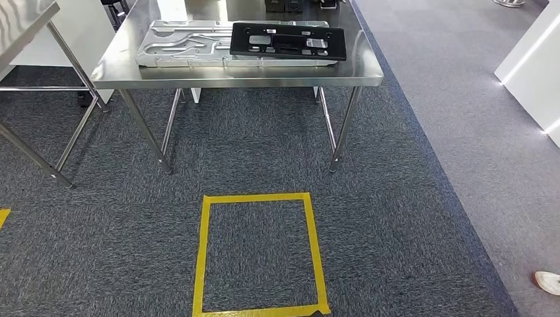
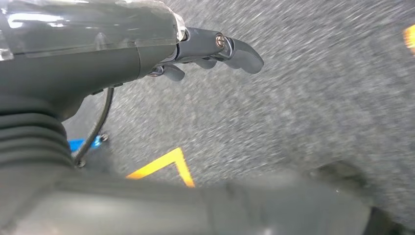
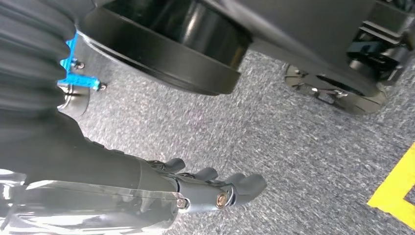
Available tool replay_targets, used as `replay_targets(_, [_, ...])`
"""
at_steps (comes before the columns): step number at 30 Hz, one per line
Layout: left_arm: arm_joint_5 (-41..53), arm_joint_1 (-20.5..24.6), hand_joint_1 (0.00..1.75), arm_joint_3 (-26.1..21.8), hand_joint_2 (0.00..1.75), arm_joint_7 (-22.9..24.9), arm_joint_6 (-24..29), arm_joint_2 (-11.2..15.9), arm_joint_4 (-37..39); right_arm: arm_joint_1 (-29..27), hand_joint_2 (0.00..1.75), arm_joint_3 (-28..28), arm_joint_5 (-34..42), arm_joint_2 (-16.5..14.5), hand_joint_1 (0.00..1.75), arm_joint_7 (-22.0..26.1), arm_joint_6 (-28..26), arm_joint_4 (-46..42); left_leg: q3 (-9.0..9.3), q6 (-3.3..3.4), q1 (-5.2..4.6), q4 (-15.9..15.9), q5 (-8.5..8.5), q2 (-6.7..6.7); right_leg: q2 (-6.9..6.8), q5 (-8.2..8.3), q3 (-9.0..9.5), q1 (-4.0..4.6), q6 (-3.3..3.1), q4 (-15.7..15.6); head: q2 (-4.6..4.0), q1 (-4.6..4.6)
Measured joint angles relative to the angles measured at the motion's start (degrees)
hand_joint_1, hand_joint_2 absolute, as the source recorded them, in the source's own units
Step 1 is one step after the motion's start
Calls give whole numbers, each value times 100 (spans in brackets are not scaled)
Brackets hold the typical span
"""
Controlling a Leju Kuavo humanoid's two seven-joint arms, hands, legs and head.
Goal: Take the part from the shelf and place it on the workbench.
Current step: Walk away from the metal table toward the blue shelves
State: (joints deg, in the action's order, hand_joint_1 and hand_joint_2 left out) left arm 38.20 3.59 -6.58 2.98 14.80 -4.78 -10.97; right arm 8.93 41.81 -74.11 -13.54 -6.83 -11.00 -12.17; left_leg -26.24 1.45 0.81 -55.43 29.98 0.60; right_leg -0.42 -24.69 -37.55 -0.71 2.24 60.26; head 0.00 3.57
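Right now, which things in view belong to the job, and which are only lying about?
Job:
- black part
- workbench
- left hand and right hand, both holding nothing

Lying about:
- silver tray
- yellow tape square
- second steel table
- a person's white shoe

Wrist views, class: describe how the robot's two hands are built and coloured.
The left hand and right hand have dark grey fingers with silver screws, clear glossy covers and grey ribbed cuffs. A black cable runs by the left hand's cuff.

part (image 1: 288, 41) on tray (image 1: 185, 45) on workbench (image 1: 132, 66), taped square (image 1: 259, 254) on floor just in front, 2nd table (image 1: 20, 20) to left
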Motion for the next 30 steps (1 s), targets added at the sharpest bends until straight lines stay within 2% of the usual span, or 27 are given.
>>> replay_targets(3, [-68,-17,0,-38,175,106,6,-3,-15,-5,175,19,166,19,0,169,-46,1,-199,49,-13,-7,-156,37,11,-746,-287,-7,60,1066,0,1])
replay_targets(4, [-116,-25,0,-44,175,116,-2,-2,-34,-22,175,10,269,32,0,210,-38,1,-259,52,-22,-14,-200,44,12,-872,-285,-7,69,1301,0,2])
replay_targets(5, [-173,-29,0,-48,175,120,-18,1,-63,-53,175,-12,389,49,0,238,-28,2,-312,51,-30,-23,-240,47,13,-890,-168,-6,67,1318,0,2])
replay_targets(6, [-237,-30,0,-50,175,119,-40,4,-104,-96,175,-46,515,64,0,254,-15,3,-356,45,-36,-35,-272,46,12,-811,62,-5,53,1098,0,2])
replay_targets(8, [-379,-27,0,-50,175,107,-96,6,-208,-205,175,-148,795,104,0,269,22,10,-417,19,-48,-64,-319,38,12,-571,688,9,-14,234,0,1])
replay_targets(9, [-464,-25,0,-49,175,96,-127,7,-260,-254,175,-209,956,128,0,277,49,14,-444,-3,-59,-85,-338,37,12,-505,922,22,-54,-150,0,1])
replay_targets(10, [-551,-23,0,-49,175,86,-160,10,-307,-296,175,-274,1127,152,0,289,78,17,-470,-29,-68,-101,-356,43,14,-480,1049,38,-93,-391,0,1])
replay_targets(13, [-824,-42,0,-47,44,60,-266,25,-410,-418,175,-502,1648,244,0,339,163,12,-515,-118,-69,-124,-399,66,14,-454,1058,51,-193,-511,0,1])
replay_targets(14, [-912,-66,0,-46,0,50,-301,38,-432,-452,175,-589,1813,274,0,353,190,5,-541,-144,-63,-180,-350,55,8,-423,1053,41,-237,-532,0,1])
replay_targets(16, [-1080,-142,0,-39,0,31,-366,64,-454,-494,175,-771,2134,321,0,369,250,-21,-719,-183,-52,-604,-50,14,-10,-358,1025,20,-314,-572,0,1])
replay_targets(18, [-1246,-255,0,-22,0,15,-436,84,-456,-531,87,-959,2438,364,0,374,297,-73,-1038,-221,-38,-1391,368,-11,-21,-328,965,34,-340,-556,0,2])
replay_targets(19, [-1329,-327,0,-11,0,8,-469,92,-456,-552,44,-1055,2588,390,0,377,320,-114,-1155,-238,-29,-1707,486,-11,-28,-319,934,39,-341,-536,0,2])
replay_targets(20, [-1409,-407,0,0,0,0,-501,102,-453,-572,0,-1151,2735,415,0,379,343,-166,-1180,-250,-21,-1830,497,-11,-33,-315,905,41,-337,-509,0,2])
replay_targets(21, [-1490,-490,0,13,0,-9,-533,114,-450,-588,0,-1248,2883,438,0,378,366,-227,-1087,-256,-12,-1704,394,-10,-35,-317,880,40,-329,-475,0,2])
replay_targets(23, [-1643,-644,0,41,0,-27,-592,142,-437,-617,0,-1433,3175,480,0,375,410,-364,-667,-249,7,-940,57,-10,-35,-335,836,33,-298,-396,0,2])
replay_targets(24, [-1715,-703,0,56,0,-35,-622,153,-428,-630,0,-1519,3314,502,0,375,425,-431,-483,-226,2,-578,-52,-11,-35,-350,809,41,-268,-349,0,2])
replay_targets(25, [-1789,-755,0,72,0,-45,-651,161,-421,-645,0,-1607,3458,529,0,377,448,-494,-377,-195,-4,-350,-103,-14,-35,-358,782,49,-234,-312,0,2])
replay_targets(28, [-2038,-882,0,124,0,-75,-748,181,-413,-705,0,-1903,3938,640,0,398,526,-644,-374,-80,-30,-257,-123,-20,-32,-343,733,57,-126,-278,0,2])
replay_targets(30, [-2204,-920,0,160,0,-100,-812,203,-429,-791,0,-2102,4268,719,0,426,580,-693,-387,3,-25,-226,-171,-11,-14,-449,684,34,-58,-156,0,1])
